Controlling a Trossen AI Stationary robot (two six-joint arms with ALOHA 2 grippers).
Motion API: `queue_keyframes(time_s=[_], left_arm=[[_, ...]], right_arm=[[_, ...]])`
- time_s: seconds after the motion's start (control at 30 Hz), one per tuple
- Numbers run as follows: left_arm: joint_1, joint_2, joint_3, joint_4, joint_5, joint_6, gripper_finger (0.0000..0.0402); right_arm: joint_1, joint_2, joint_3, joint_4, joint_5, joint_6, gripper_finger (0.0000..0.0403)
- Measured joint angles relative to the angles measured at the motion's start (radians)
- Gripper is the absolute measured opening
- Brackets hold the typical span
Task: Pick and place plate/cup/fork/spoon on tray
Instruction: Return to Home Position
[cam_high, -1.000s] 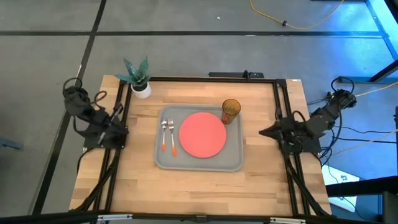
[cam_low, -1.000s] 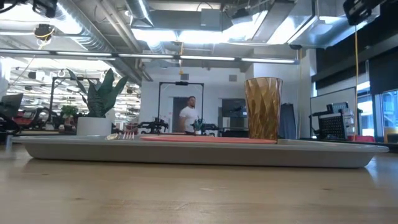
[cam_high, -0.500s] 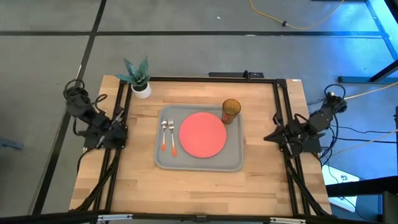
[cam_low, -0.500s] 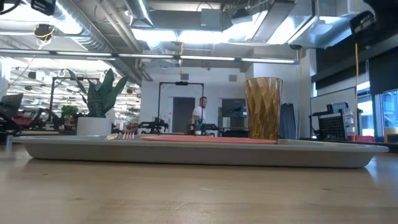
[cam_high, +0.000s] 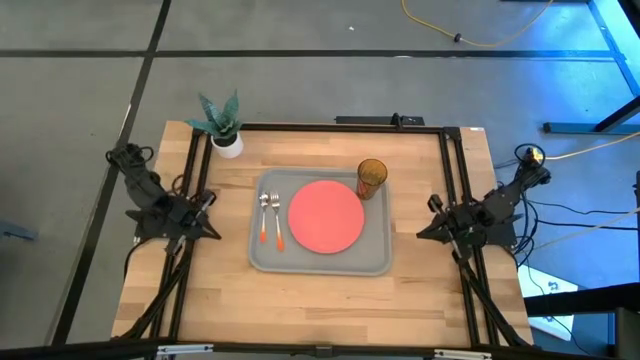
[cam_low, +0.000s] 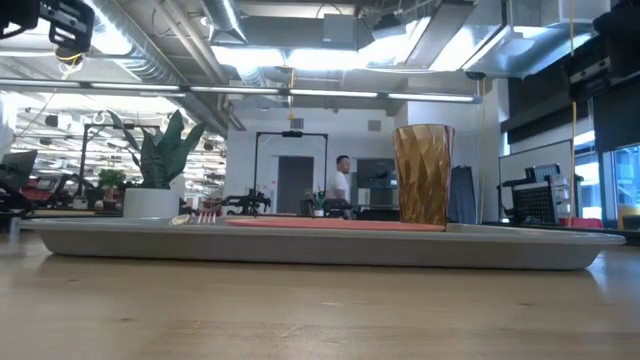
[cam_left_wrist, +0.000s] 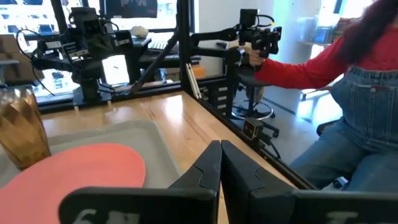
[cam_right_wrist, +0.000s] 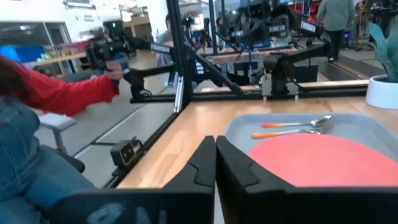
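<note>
Closed and empty: left claw (cam_high: 212, 229), right claw (cam_high: 421, 234), either side of tray (cam_high: 320, 264)

Logged left gripper (cam_left_wrist: 220, 146): fingers closed flat against each other, tips pointing across the wooden table (cam_left_wrist: 186, 121). Noted plate (cam_left_wrist: 81, 168) lying flat in the tray (cam_left_wrist: 134, 132), with cup (cam_left_wrist: 22, 127) upright just beside the plate's edge. Seen at the far table edge: right arm (cam_left_wrist: 87, 43), folded. Seen beyond the black frame rail (cam_left_wrist: 205, 102): a person in red sleeve (cam_left_wrist: 298, 65) and denim overalls, hand (cam_left_wrist: 252, 57) on a black control handle (cam_left_wrist: 261, 37).
</note>
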Motion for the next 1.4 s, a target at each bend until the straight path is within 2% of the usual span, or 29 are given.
queue_keyframes(time_s=[0.33, 0.77, 0.9, 1.1, 1.4], left_arm=[[0.0, 0.0, -0.137, 0.133, 0.0, 0.001, 0.0], [0.0, 0.001, -0.279, 0.303, 0.001, 0.009, 0.0], [0.0, 0.0, -0.292, 0.344, 0.034, 0.042, 0.0], [0.0, 0.0, -0.292, 0.344, 0.028, 0.054, 0.0], [0.0, 0.0, -0.292, 0.344, 0.029, 0.062, 0.0]], right_arm=[[0.0, 0.004, -0.105, 0.16, -0.024, -0.006, 0.0005], [0.0, 0.019, -0.11, 0.168, -0.053, -0.056, 0.0005], [-0.001, 0.03, -0.11, 0.167, -0.054, -0.056, 0.0005], [-0.001, 0.032, -0.11, 0.173, -0.059, 0.001, 0.0005], [-0.001, 0.034, -0.116, 0.198, -0.033, -0.007, 0.0005]])
